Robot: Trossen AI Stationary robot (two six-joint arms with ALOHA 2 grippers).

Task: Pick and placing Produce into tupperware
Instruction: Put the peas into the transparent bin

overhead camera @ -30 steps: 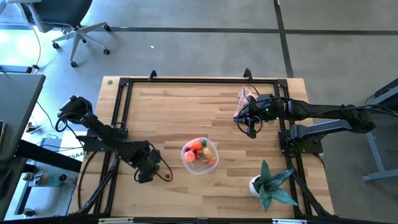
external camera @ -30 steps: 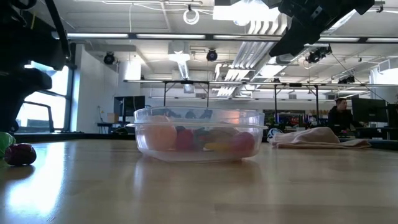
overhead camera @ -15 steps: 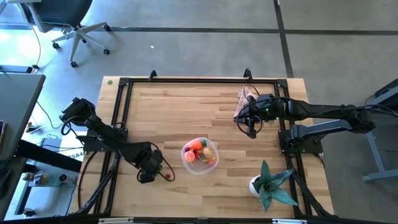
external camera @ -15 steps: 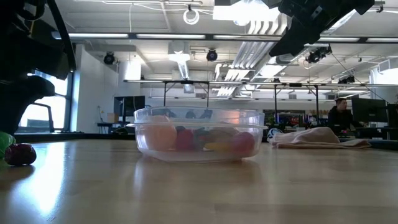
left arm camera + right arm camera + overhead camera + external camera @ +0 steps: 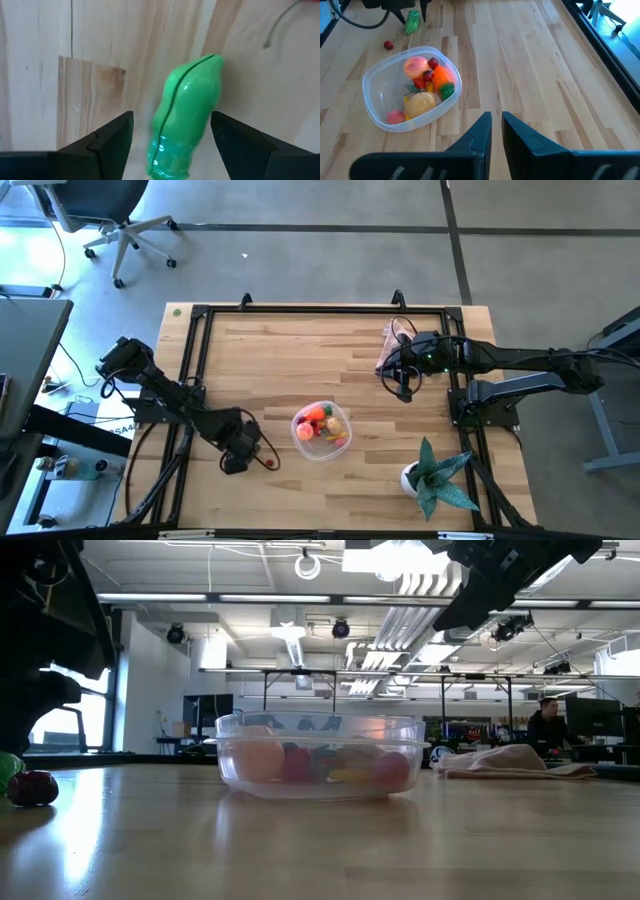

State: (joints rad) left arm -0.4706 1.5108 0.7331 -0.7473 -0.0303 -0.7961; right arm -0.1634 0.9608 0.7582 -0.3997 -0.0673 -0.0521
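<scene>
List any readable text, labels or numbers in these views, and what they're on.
None readable.
The tupperware, the green pod and the pink cloth carry no print.
Boxes left of the table may have labels: too small to read.
Room signage behind the table in the low view: too blurred to read.

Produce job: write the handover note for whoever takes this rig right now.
Left gripper: open, straddling the green pod on the table, not yet closed.
Right gripper: shut, empty, waiting above the table by the pink cloth.
Tupperware: holds the carrot, balls and other pieces.
Left to do: the pod, then the red berry beside it.
</scene>
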